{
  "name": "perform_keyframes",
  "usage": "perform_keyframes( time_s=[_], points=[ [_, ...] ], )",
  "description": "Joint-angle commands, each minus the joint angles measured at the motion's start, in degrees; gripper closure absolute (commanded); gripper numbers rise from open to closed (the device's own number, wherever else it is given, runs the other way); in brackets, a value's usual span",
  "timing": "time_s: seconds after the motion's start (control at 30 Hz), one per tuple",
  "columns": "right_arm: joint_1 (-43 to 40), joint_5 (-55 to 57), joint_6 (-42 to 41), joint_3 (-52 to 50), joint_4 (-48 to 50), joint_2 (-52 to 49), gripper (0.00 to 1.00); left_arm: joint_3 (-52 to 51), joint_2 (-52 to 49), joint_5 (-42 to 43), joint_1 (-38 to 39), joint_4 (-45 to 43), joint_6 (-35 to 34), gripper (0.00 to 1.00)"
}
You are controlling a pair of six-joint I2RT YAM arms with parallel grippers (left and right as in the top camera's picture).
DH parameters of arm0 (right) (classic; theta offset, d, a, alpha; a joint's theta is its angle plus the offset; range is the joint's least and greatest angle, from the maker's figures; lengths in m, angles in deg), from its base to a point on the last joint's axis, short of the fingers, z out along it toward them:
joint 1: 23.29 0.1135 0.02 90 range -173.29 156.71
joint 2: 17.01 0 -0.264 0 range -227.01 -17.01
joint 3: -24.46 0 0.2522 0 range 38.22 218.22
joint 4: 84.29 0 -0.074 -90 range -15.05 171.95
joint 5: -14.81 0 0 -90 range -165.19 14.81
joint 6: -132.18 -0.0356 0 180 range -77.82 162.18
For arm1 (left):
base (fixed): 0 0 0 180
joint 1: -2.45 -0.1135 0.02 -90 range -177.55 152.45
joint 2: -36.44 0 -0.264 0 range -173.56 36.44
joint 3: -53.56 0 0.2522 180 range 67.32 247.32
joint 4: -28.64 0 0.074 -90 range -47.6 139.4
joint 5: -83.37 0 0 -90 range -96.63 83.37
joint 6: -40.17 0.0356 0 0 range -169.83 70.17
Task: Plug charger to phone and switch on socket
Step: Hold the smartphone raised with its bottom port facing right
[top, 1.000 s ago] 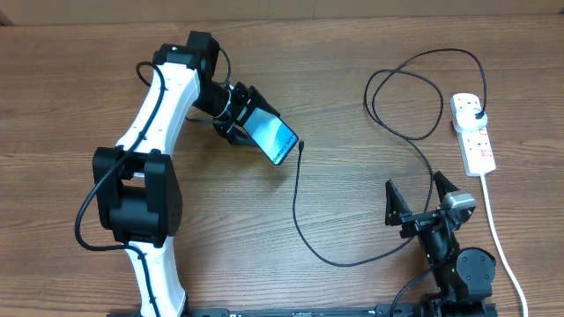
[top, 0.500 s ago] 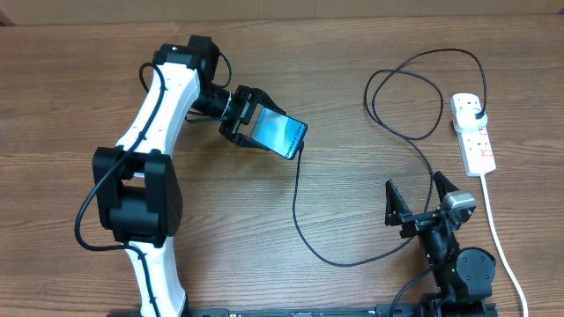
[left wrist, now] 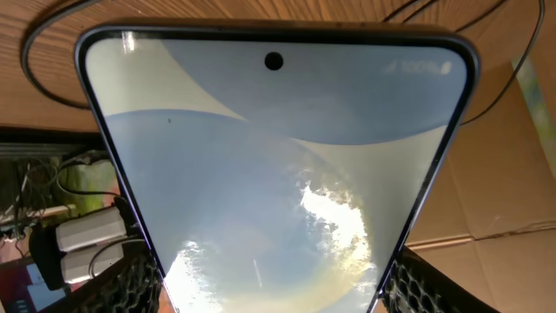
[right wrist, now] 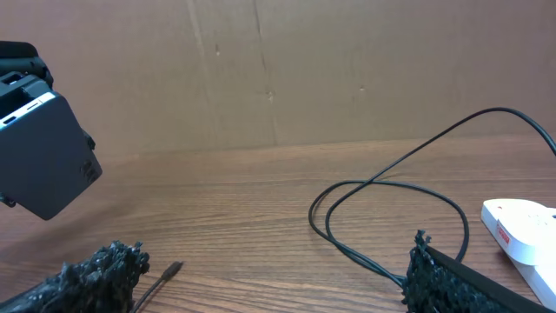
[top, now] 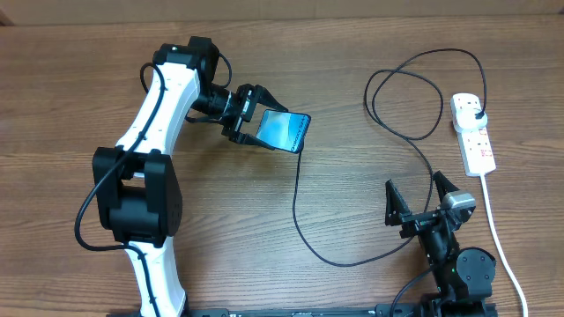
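Note:
My left gripper (top: 254, 119) is shut on the phone (top: 285, 132) and holds it above the table, lit blue-white screen up. In the left wrist view the screen (left wrist: 278, 165) fills the frame between my fingers (left wrist: 278, 300). The charger, a thin black cable (top: 304, 238), runs from just below the phone, loops across the table and ends in a black plug (top: 477, 111) in the white socket strip (top: 474, 134). Its small tip (right wrist: 170, 269) lies loose on the wood, apart from the phone's grey back (right wrist: 43, 169). My right gripper (top: 421, 204) is open and empty near the front edge.
The strip's thick white cord (top: 495, 224) runs down the right side past my right arm. The cable makes a wide loop (top: 405, 97) at the back right, also seen in the right wrist view (right wrist: 391, 209). A cardboard wall (right wrist: 278, 69) stands behind the table.
My left gripper has turned the phone and carried it a little to the right, so its long side now lies nearly level. The right arm and the cable have not moved.

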Motion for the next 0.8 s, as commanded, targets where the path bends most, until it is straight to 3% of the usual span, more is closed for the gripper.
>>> perform_keyframes(
  time_s=[0.0,0.77],
  points=[
    [0.1,-0.2,0.0,-0.6,0.3,0.6,0.00,1.6,0.5,3.7,0.0,0.2,-1.2,0.41],
    [0.1,-0.2,0.0,-0.6,0.3,0.6,0.00,1.6,0.5,11.2,0.0,0.4,-1.7,0.42]
  ],
)
